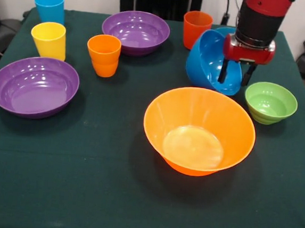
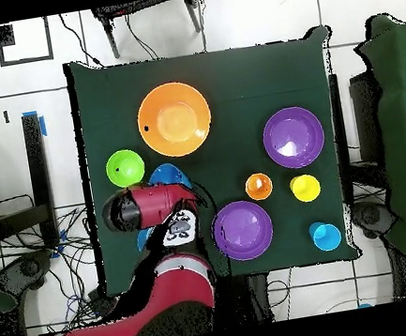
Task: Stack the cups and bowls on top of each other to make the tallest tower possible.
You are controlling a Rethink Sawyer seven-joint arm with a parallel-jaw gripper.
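The gripper (image 1: 235, 74) is seen at the deep blue bowl (image 1: 210, 59), which is tipped on its side with its opening turned toward the large orange bowl (image 1: 199, 130). The rim appears to be between the open fingers, though contact is partly hidden. A green bowl (image 1: 270, 102) is set just beside. Two purple bowls (image 1: 34, 85) (image 1: 135, 32) and four cups, light blue (image 1: 50, 7), yellow (image 1: 49, 40), orange (image 1: 103, 55) and red-orange (image 1: 196, 27), are spread over the green-clothed table (image 1: 82, 182).

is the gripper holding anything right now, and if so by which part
No. The gripper is at the deep blue bowl by its rim, with the jaws open over the rim's edge. The bowl is tilted on its side, opening toward the camera in the front view.
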